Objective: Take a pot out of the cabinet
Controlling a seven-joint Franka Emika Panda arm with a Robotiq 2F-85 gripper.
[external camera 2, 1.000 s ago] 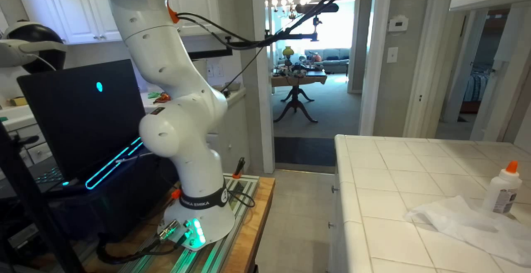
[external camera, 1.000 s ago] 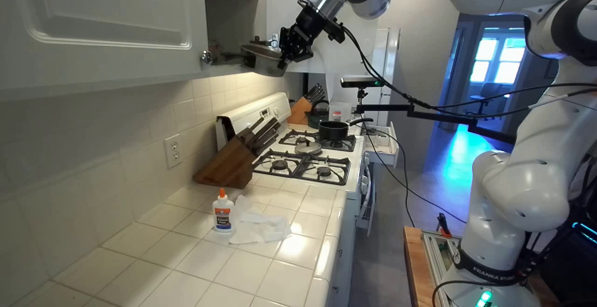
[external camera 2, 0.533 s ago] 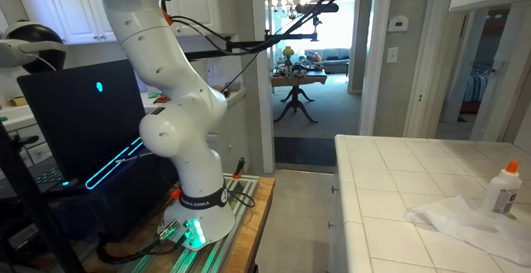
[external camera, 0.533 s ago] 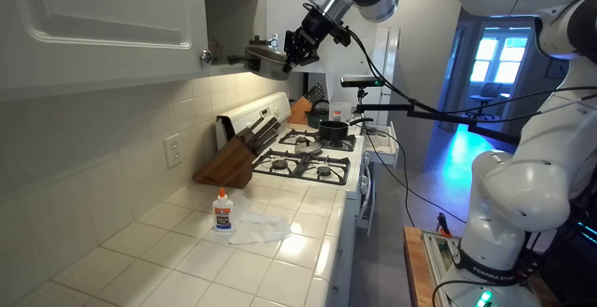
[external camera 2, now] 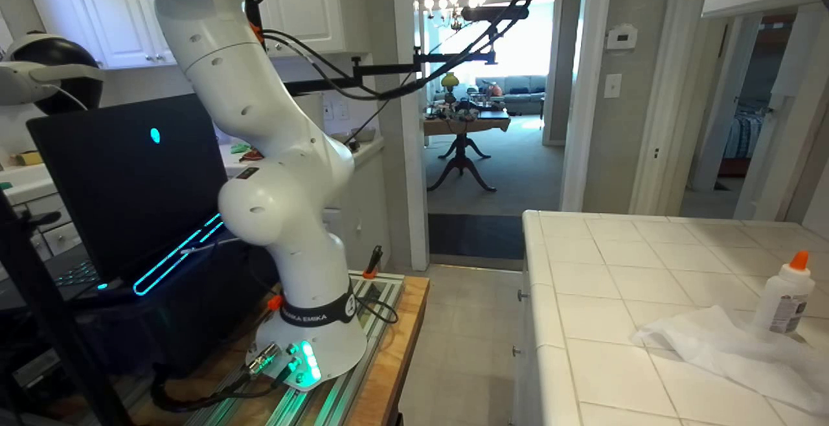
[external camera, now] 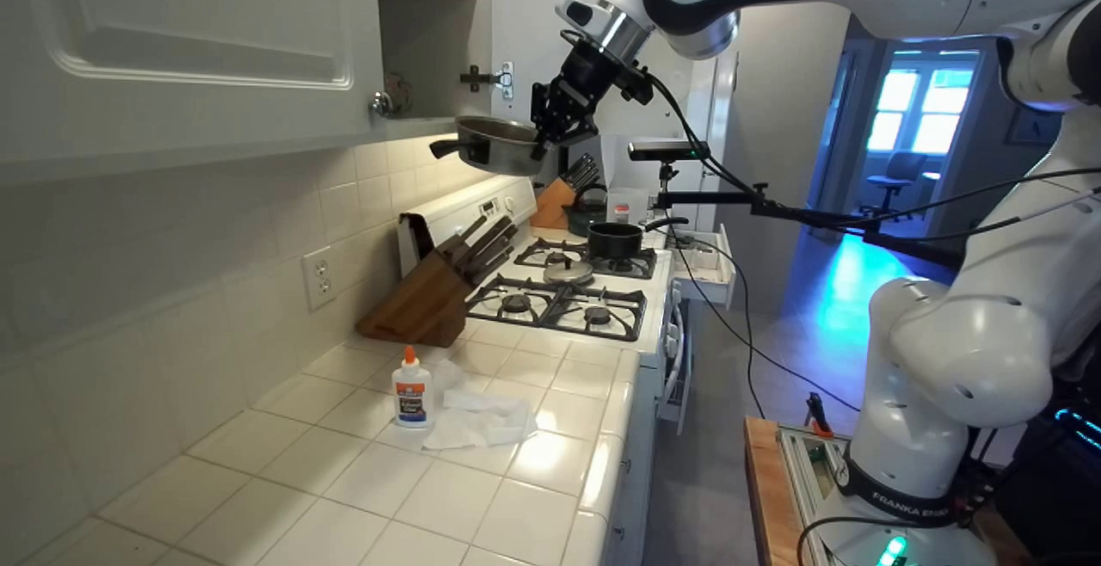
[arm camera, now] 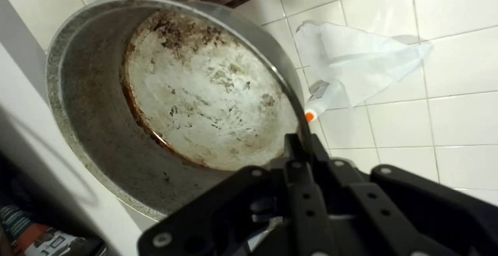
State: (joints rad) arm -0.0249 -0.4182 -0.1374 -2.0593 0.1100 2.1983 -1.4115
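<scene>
The grey-steel pot (external camera: 497, 151) is in the air in an exterior view, roughly level, its short-looking dark handle pointing away from my gripper. It hangs just outside and slightly below the opening of the white cabinet (external camera: 427, 54), above the stove's back side. My gripper (external camera: 544, 138) is shut on the pot's rim at the side opposite the handle. In the wrist view the fingertips (arm camera: 305, 147) pinch the rim, and the pot's stained, empty inside (arm camera: 210, 92) faces the camera. The handle is out of the wrist view.
A knife block (external camera: 430, 291), a stove (external camera: 559, 308) with a lid (external camera: 568, 272) and a black saucepan (external camera: 615, 241) stand below. A glue bottle (external camera: 411, 390) and white paper (external camera: 482, 420) lie on the tiled counter (external camera: 361, 471). A cabinet door (external camera: 198, 50) is at upper left.
My gripper and the pot have moved down and a little right, out from the cabinet opening. The pot has gone from tilted to about level. It stays held.
</scene>
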